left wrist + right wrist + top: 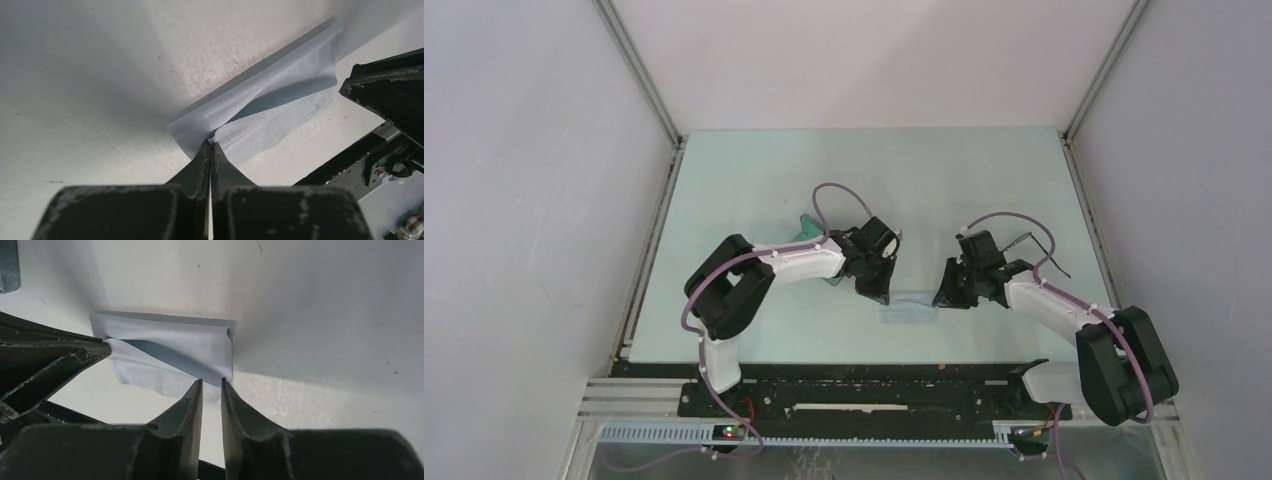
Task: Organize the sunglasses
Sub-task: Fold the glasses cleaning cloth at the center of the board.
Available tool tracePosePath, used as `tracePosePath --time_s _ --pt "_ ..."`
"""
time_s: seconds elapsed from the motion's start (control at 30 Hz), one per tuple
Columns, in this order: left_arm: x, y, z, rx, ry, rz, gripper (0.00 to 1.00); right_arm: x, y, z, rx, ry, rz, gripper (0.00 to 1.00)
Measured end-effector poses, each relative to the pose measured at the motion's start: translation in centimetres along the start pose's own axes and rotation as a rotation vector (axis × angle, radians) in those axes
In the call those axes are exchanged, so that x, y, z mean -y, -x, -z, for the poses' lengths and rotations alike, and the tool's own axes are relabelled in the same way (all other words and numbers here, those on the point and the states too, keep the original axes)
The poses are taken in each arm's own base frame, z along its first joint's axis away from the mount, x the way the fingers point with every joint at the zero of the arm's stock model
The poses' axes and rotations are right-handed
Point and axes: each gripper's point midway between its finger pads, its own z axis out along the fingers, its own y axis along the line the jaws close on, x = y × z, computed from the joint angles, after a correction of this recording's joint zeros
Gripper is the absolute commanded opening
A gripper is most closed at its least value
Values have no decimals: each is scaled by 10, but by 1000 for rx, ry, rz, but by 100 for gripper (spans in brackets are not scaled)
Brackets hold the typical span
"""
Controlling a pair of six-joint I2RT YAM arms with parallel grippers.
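A pale blue cloth (pixel 911 312) lies folded over on the table between the two grippers. My left gripper (pixel 876 290) is shut on its near corner (pixel 211 143), and the cloth (pixel 270 110) stretches away from the tips. My right gripper (pixel 212 381) stands slightly open at the opposite edge of the cloth (pixel 170 347), with nothing between its fingers. The sunglasses (pixel 1024 240) show only as thin black wires behind the right arm. They are not in either wrist view.
A greenish-grey case (pixel 808 228) lies behind the left arm, mostly hidden, and its end shows in the right wrist view (pixel 7 265). White walls enclose the table on three sides. The black base rail (pixel 874 395) runs along the near edge.
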Motion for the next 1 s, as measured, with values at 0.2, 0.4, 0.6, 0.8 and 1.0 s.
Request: tracePosePath --time_s 0.2,0.4,0.6,0.8,1.0 --pt "1 0 0 -2 -3 0 0 -4 -1 0 0 15 19 30" --pt "1 -1 0 -4 -6 0 0 -6 -6 -2 -3 4 91 31" --pt "1 -1 0 -6 -5 0 0 -2 -9 -6 -6 -26 131 31" --pt "0 -2 0 -11 -1 2 0 0 -9 -7 -7 -38 147 29" --pt "-1 -3 -2 -16 2 3 0 -1 -10 -8 -10 -37 161 25"
